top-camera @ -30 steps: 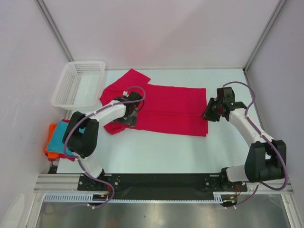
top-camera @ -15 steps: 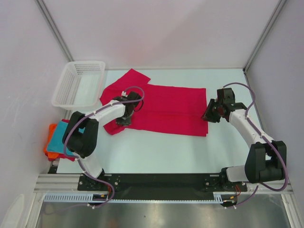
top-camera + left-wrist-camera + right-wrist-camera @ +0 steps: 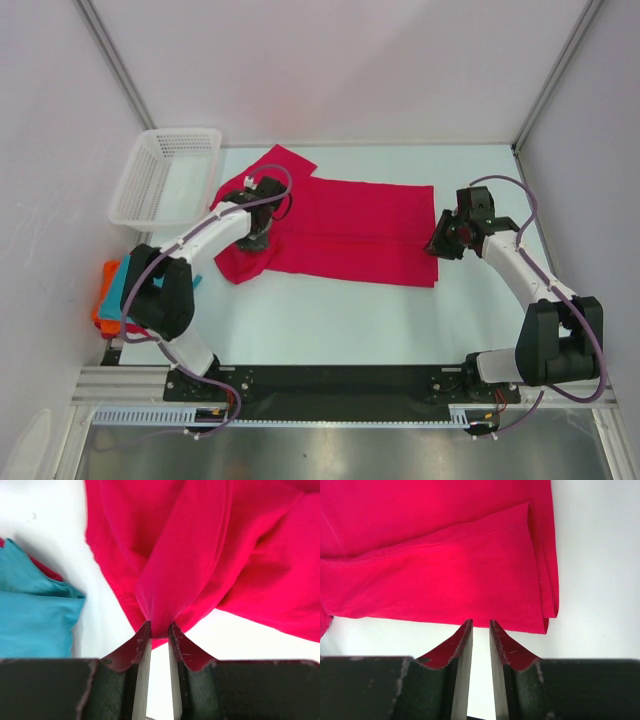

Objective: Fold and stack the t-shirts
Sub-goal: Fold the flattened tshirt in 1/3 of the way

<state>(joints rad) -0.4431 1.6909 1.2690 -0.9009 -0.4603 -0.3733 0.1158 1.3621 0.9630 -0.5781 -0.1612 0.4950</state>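
Folding the pink shirt (image 3: pixel 350 230) looks like the step now. It lies long across the middle of the table (image 3: pixel 330 310), with one long side laid over. The left gripper (image 3: pixel 157 628) is closed tight on a bunch of cloth at the shirt's left end. The right gripper (image 3: pixel 480 625) sits at the right end, jaws almost together, with nothing seen between them. Lift the left end only a little. Carry it left and toward the back, slow and straight, so it lands flat with no lumps. The teal shirt (image 3: pixel 35 615) waits at the near left.
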